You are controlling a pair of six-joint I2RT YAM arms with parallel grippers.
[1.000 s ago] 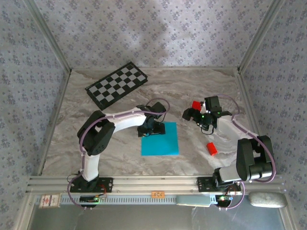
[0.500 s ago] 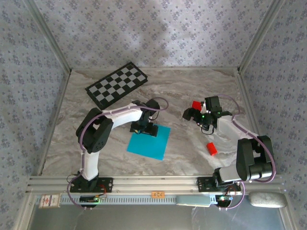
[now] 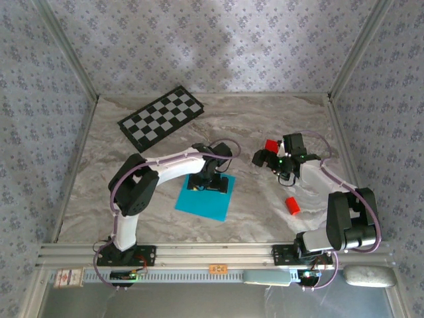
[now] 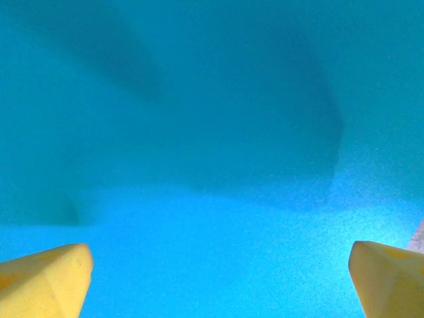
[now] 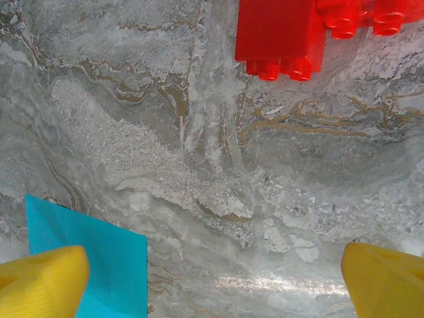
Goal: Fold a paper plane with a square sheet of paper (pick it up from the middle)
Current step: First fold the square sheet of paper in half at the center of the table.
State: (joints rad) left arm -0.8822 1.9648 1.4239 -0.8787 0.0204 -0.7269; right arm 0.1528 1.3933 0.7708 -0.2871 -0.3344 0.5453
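One square sheet of paper is lying flat, cyan face up, on the marble table, turned askew near the front middle. The left gripper is hanging over the sheet's far half, its yellow fingertips standing wide apart and grasping nothing; whether they are touching the paper I cannot tell. The right gripper is hovering over bare marble near a red block, jaws likewise spread and empty. An orange tag on the front rail is showing print too small to read.
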